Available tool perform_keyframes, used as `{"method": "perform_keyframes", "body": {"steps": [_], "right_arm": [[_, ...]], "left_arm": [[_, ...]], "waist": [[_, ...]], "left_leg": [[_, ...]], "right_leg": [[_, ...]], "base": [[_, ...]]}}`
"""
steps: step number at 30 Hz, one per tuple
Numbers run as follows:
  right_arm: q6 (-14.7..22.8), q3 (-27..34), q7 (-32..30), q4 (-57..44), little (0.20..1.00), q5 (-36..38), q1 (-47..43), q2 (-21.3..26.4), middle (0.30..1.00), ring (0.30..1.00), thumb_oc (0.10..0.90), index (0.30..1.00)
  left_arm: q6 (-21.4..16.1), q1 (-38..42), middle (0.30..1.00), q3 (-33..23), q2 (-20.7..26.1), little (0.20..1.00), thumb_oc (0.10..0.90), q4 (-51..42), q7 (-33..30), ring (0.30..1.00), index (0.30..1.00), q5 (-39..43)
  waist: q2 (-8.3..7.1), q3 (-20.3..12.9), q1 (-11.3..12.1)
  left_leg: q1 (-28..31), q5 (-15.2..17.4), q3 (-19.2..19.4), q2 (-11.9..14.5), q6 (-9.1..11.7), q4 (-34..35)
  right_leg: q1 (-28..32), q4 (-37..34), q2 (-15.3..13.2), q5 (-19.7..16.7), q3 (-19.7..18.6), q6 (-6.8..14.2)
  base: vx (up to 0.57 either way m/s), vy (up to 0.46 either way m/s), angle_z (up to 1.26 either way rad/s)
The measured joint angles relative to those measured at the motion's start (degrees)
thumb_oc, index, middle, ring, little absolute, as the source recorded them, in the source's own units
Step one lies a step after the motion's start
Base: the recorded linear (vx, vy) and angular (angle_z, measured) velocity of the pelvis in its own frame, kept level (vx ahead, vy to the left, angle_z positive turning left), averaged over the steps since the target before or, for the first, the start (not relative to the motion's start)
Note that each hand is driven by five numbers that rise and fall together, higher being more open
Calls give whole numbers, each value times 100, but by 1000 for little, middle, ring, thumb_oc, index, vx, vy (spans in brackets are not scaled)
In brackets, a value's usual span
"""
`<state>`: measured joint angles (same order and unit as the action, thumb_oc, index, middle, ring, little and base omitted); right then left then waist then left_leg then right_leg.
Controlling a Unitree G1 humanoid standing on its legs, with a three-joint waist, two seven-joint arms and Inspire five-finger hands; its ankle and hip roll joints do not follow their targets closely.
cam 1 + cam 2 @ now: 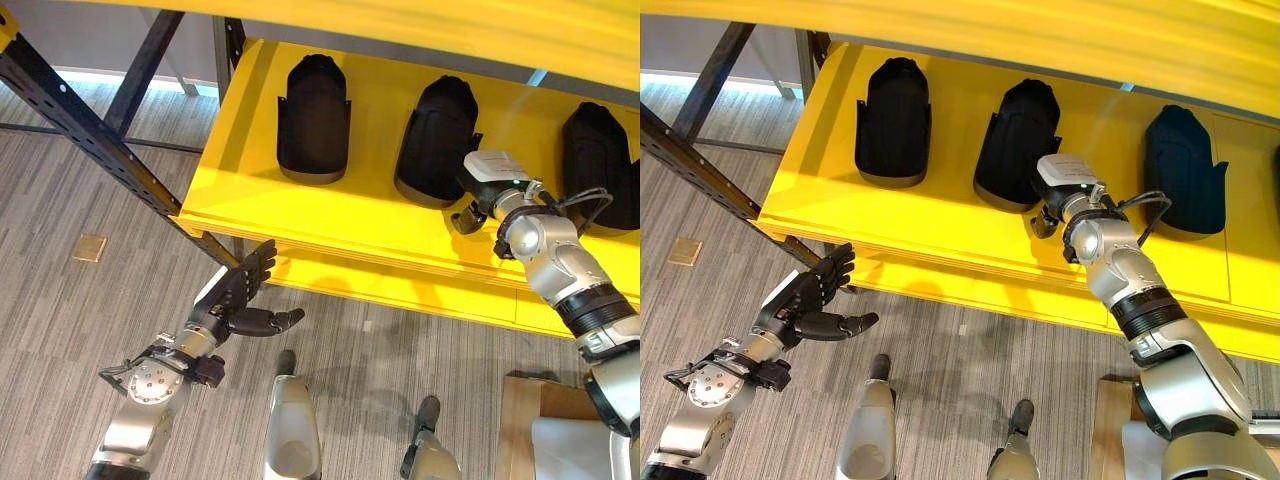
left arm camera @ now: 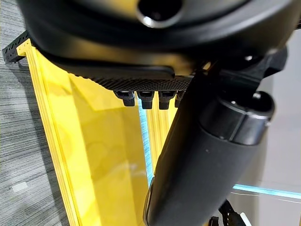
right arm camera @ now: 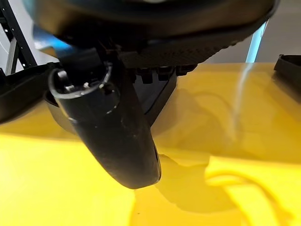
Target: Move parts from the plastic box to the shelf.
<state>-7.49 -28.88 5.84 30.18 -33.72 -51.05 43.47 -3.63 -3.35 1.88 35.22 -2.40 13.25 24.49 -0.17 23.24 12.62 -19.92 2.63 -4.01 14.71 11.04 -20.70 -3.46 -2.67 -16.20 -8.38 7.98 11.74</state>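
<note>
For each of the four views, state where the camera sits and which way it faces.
Left eye view: on the head, looking down at the yellow shelf and its black parts; both arms enter from below.
Right eye view: same head, set slightly aside; same scene, left robot hand open over the floor.
Left wrist view: on the left wrist, looking along its thumb toward the shelf edge.
Right wrist view: on the right wrist, right robot hand over the shelf board, fingers at a black part.
Shared: the yellow shelf appears in all four.

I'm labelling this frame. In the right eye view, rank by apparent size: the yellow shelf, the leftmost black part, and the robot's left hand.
1. Yellow shelf, by far the largest.
2. Leftmost black part.
3. Left hand, though it looks close to the part in size, so this order is unsure.
</note>
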Motion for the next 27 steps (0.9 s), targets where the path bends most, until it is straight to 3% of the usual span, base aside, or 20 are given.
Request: {"method": "perform_keyframes", "body": {"steps": [27], "right_arm": [[77,-22,103,158,1000,-336,34,284,1000,1000,900,1000]], "left_arm": [[114,-59,1000,-1,1,1000,900,0,83,1000,1000,3]], "waist": [[-47,-26,-2]], "left_leg": [[-10,72,38,12,-15,-108]], "right_leg": [[3,-10,-1,0,-52,0]], "base": [[0,1,0]]}}
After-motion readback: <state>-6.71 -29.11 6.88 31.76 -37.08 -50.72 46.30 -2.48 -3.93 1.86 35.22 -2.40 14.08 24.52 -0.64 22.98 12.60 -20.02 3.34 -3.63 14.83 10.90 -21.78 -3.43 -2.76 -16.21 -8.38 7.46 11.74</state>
